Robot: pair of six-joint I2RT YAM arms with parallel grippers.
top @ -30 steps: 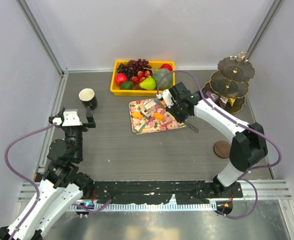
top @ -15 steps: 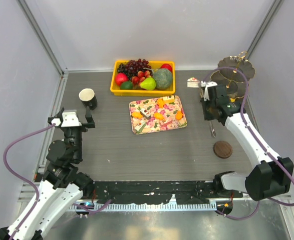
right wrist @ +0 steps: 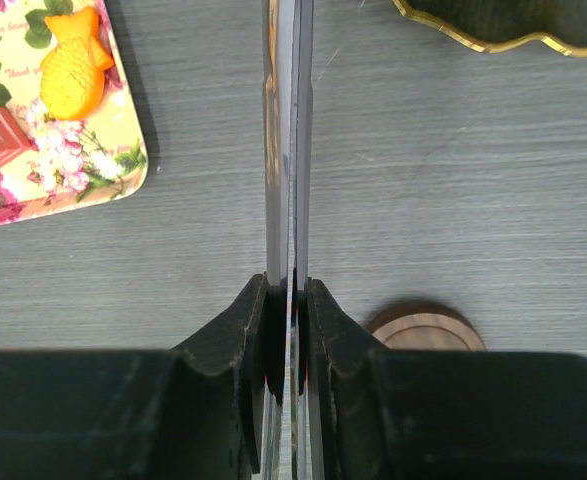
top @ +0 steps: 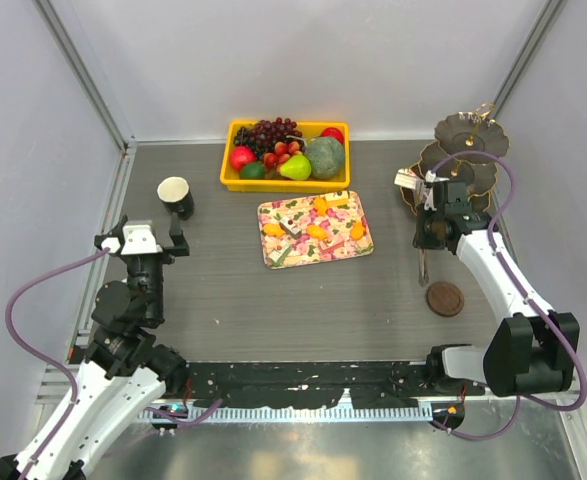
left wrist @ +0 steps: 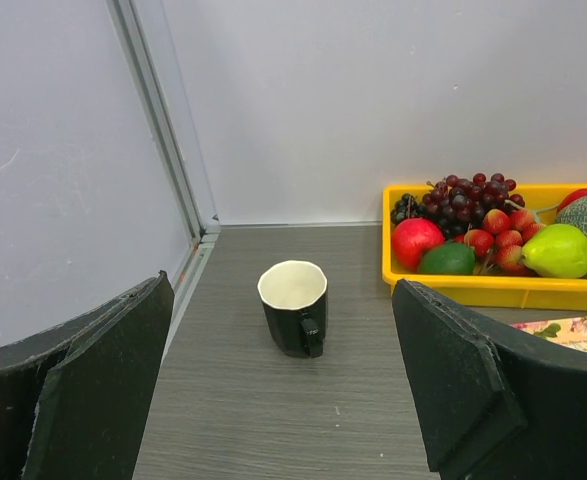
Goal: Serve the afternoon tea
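1. Top external view: a cake piece (top: 405,180), white with red, sits at the tip of the tongs (top: 423,265). It is off the table, just beside the stand (top: 465,165) at the stand's 9 o'clock. Can't tell if it touches a tier.
2. Right wrist view: the right gripper (right wrist: 288,298) pinches the tongs, both metal blades squeezed flat together between its fingers. The tips and the cake are out of that frame.
3. The stand is at the table's 2 o'clock. Its upper two tiers look bare, and the bottom tier is partly hidden by the arm.
4. The tray (top: 338,246) is mid-table toward 12 o'clock, well apart from the stand. It holds the orange pastries (top: 316,231) and more cake bits.
5. The black cup (left wrist: 294,308) stands upright at 10 o'clock. The left gripper (left wrist: 283,395) hovers near it, fingers spread wide with nothing between them.
6. Blue cup: can't make it out.
7. The fruit bin (top: 228,180) is at 12 o'clock, and the coaster (top: 444,298) is at 4 o'clock beside the right arm.
8. Step, my read: ferrying one cake piece to the stand. It looks early in the task, since most of the food is on the tray.
9. Next move:
   - Shift the tips toward 3 o'clock over a tier and lower them.
   - Ease the squeeze so the blades spring apart.
   - Keep clear of the gold rim and centre post, since a nudge could rock the stand.
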